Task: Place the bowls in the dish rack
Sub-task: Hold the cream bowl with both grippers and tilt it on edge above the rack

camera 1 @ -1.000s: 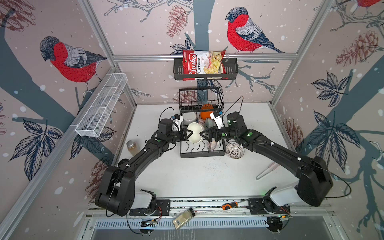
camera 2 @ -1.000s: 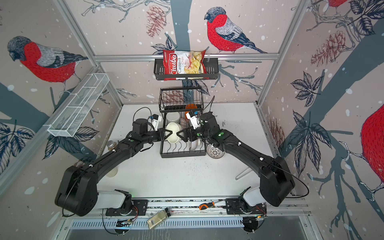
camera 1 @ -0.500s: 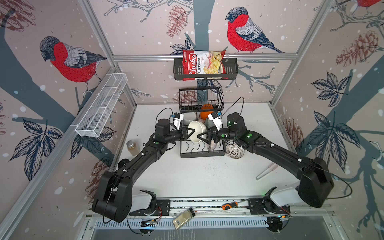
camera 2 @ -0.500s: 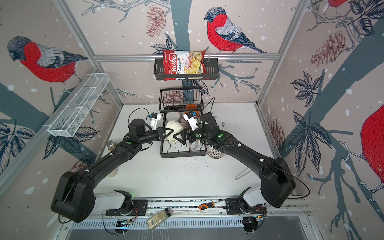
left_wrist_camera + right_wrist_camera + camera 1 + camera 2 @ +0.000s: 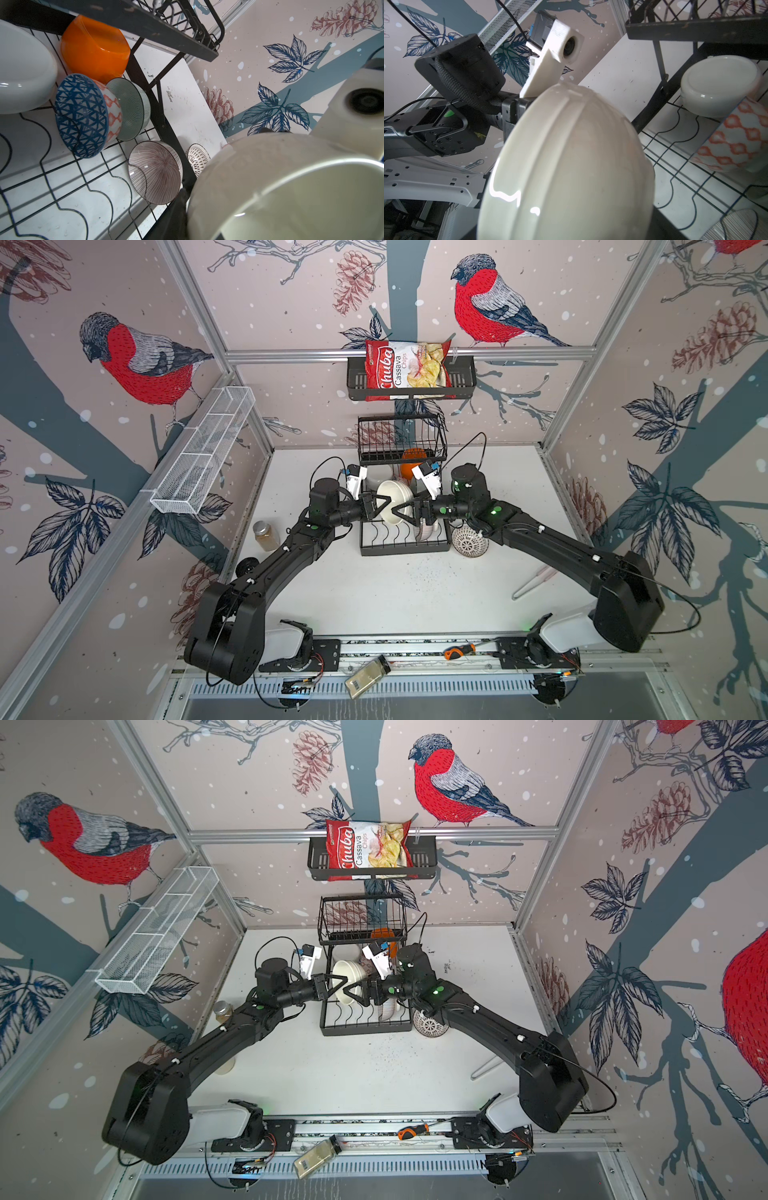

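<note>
A white bowl [image 5: 392, 499] [image 5: 347, 979] hangs tilted above the dish rack [image 5: 405, 548] [image 5: 361, 1030]. My left gripper [image 5: 380, 504] [image 5: 336, 984] is shut on its rim; one black finger [image 5: 180, 201] lies against the outer wall of this bowl [image 5: 291, 187]. My right gripper [image 5: 403, 512] [image 5: 355, 992] meets the bowl from the opposite side, its jaws hidden behind the bowl [image 5: 571, 166]. In the rack lie an orange bowl [image 5: 95, 47], a blue patterned bowl [image 5: 81, 116], a mint-green bowl [image 5: 133, 108], a brown-striped bowl [image 5: 155, 172] and a round white bowl [image 5: 22, 70].
A black patterned bowl [image 5: 469, 541] sits on the table right of the rack. A jar [image 5: 266, 535] stands to the left. A white utensil [image 5: 534, 583] lies at the right. The rack's raised basket [image 5: 401, 439] is behind the grippers, with a chips shelf [image 5: 409, 369] above and a mesh trough [image 5: 203, 452] on the left wall.
Both grippers have stayed at the white bowl above the rack. The left wrist has shifted slightly and the bowl has turned a little.
</note>
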